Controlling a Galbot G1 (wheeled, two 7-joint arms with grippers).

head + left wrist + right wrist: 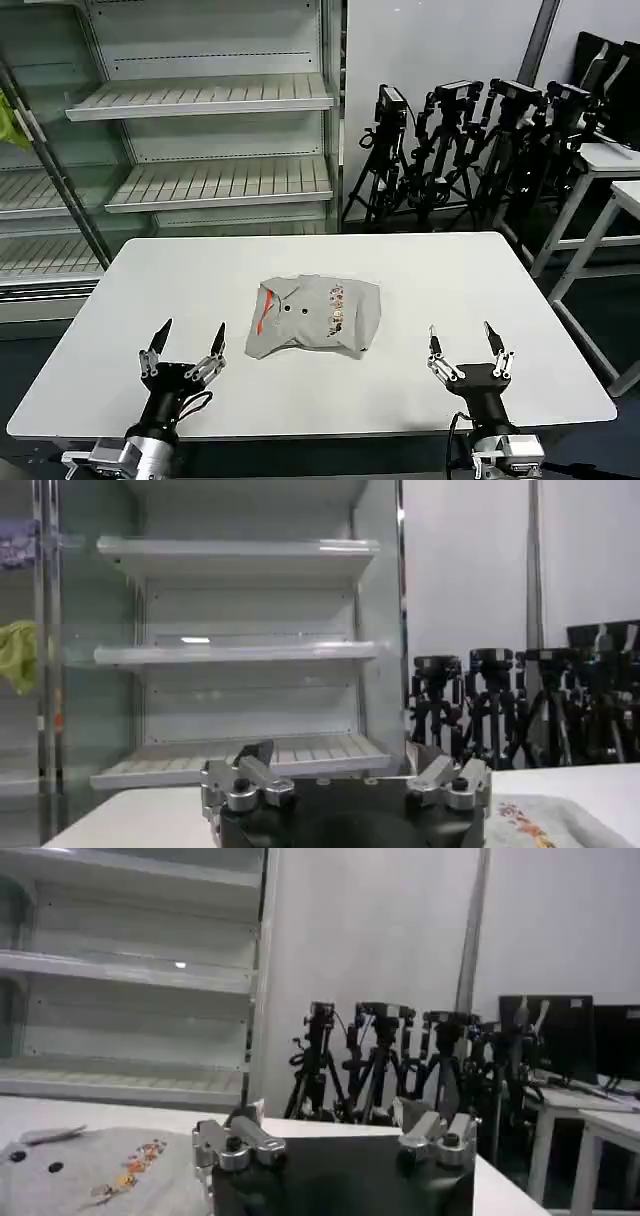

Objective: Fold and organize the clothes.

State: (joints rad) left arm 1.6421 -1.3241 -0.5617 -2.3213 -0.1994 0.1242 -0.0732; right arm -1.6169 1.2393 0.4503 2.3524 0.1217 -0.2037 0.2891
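Shirt (316, 316) is seen folded at the centre of the frame on the white counter (480, 275), collar side left. Both the left claw (183, 345) and right claw (466, 345) are spread wide at the lower edge, holding nothing. Loose folds could be dragged open if only the top layer is caught

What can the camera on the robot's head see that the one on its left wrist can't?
The head view takes in the whole white table, the full folded grey shirt with its collar and buttons, and both open grippers, left and right, apart from the shirt. Both views show a yellow-green cloth beside the shelves. Both share the shelving, the tripods and the shirt's print.
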